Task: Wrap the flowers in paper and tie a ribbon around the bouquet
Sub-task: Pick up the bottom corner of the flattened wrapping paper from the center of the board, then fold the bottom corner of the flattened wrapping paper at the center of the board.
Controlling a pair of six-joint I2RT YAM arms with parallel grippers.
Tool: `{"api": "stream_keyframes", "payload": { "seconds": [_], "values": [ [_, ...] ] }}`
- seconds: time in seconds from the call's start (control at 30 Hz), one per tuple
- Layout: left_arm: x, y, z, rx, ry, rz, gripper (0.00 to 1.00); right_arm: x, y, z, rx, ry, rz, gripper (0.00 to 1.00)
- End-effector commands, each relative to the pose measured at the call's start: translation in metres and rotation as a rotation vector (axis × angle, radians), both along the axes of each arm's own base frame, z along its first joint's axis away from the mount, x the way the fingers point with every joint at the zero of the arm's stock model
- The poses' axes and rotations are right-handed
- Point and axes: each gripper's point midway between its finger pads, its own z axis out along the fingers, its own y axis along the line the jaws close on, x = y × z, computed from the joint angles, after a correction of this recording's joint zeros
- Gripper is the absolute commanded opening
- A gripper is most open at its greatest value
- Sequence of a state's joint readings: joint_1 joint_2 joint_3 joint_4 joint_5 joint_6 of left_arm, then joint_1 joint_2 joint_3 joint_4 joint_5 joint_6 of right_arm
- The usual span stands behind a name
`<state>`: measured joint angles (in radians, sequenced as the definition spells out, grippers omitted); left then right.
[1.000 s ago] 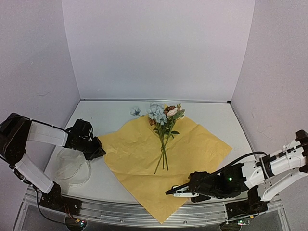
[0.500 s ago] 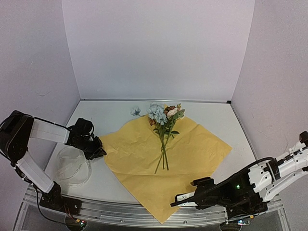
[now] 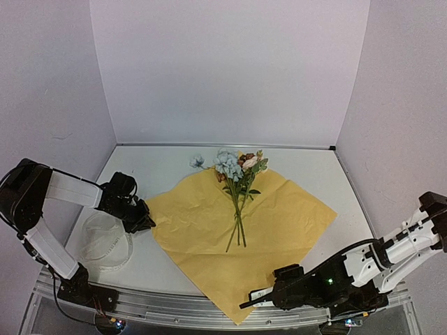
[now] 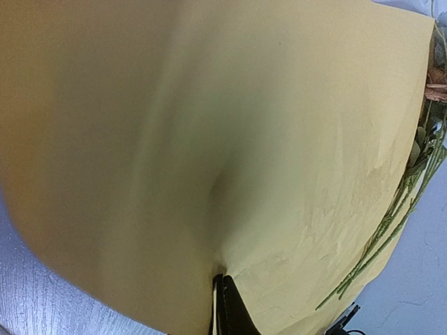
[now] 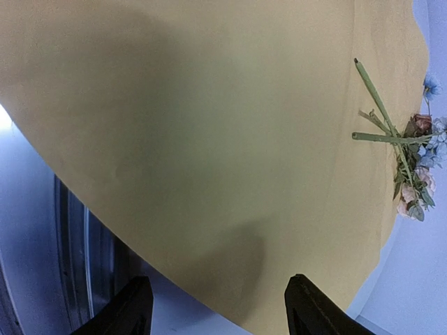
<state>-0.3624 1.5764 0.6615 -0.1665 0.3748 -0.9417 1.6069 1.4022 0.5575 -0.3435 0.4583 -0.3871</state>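
The left gripper [image 3: 144, 223] is clamped on the left corner of the paper [image 3: 279, 216]. In the left wrist view its dark fingers [image 4: 227, 310] meet at the sheet's edge, with the paper rising from them in a soft ridge. The right gripper [image 3: 246, 303] hangs low over the near edge of the table [image 3: 167, 167], its jaws apart and holding nothing. It is just beside the paper's near corner, and from its own camera the two fingertips [image 5: 311, 307] stand on either side of that corner's edge.

The paper lies flat as a diamond, yellow side up, with one corner pointing to each side of the table. The flowers [image 3: 237, 183] rest on its far half. Their green stems run toward the middle of the sheet and the blue, white and brown blooms sit at the far corner. One small blue bloom reaches past the paper onto the table.

Left of the sheet, beneath the left arm, lies a pale translucent loop, probably the ribbon [image 3: 105, 244], though it is too faint to be sure.
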Motion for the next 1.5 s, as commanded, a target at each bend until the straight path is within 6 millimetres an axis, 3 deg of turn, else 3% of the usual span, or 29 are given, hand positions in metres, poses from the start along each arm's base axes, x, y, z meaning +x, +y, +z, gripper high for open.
{"api": "stream_keyframes", "payload": {
  "seconds": [0.0,0.3,0.4,0.57,0.73,0.9,1.13,1.27,1.47],
  "values": [
    [0.013,-0.004,0.014,-0.020,-0.033,-0.007,0.05,0.002,0.022,0.013,0.087,-0.020,-0.033,0.66],
    [0.012,-0.004,0.012,-0.018,-0.029,-0.012,0.06,0.003,0.040,0.013,0.118,-0.027,-0.042,0.61],
    [0.011,-0.003,0.012,-0.015,-0.030,-0.013,0.07,0.004,0.046,0.016,0.134,-0.036,-0.041,0.54],
    [0.011,-0.002,0.012,-0.016,-0.032,-0.014,0.07,0.006,0.053,0.026,0.157,-0.058,-0.031,0.33],
    [0.011,-0.002,0.014,-0.012,-0.043,-0.018,0.12,0.009,0.059,0.042,0.200,-0.074,-0.048,0.01],
    [0.012,0.003,0.022,0.016,-0.074,-0.025,0.21,0.017,0.059,0.064,0.220,-0.053,-0.115,0.00],
    [0.019,0.014,0.049,0.081,-0.168,-0.031,0.40,0.040,0.041,0.090,0.214,0.127,-0.341,0.00],
    [0.021,0.017,0.064,0.106,-0.212,-0.044,0.51,0.059,0.037,0.095,0.232,0.226,-0.475,0.00],
    [0.027,0.020,0.095,0.131,-0.306,-0.071,0.58,0.087,0.035,0.095,0.250,0.337,-0.677,0.00]
  ]
}}
